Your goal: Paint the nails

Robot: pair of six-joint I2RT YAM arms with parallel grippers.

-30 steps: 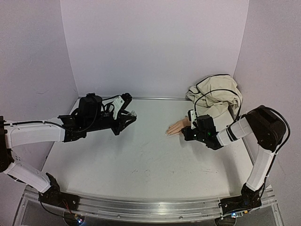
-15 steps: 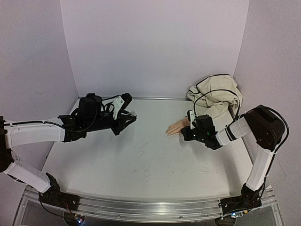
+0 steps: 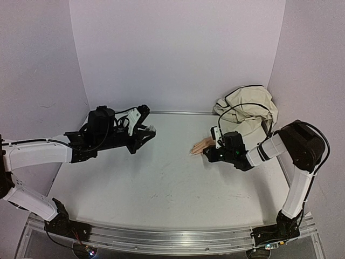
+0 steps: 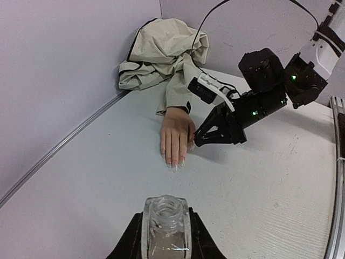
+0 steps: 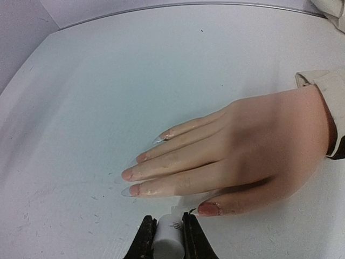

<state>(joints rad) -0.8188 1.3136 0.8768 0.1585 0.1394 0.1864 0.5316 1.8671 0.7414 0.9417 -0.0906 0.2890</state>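
Observation:
The peach mannequin hand (image 5: 253, 145) lies palm down on the table, fingers pointing left, and shows too in the top view (image 3: 201, 145) and the left wrist view (image 4: 175, 135). Its long clear nails (image 5: 128, 191) tip the fingers; the thumb nail (image 5: 209, 208) looks reddish. My right gripper (image 5: 168, 232) is shut on a white brush cap (image 5: 168, 240), whose tip sits between the thumb and forefinger. My left gripper (image 4: 165, 234) is shut on a small clear open bottle (image 4: 165, 224), held above the table well to the left of the hand (image 3: 146, 132).
A crumpled beige sleeve (image 3: 245, 108) with a black cable over it fills the back right corner (image 4: 161, 51). Lilac walls close the table at the back and sides. The right arm (image 4: 264, 86) reaches in from the right.
My right gripper has crept a little to the left, closer along the mannequin hand. The left arm with the bottle has barely shifted.

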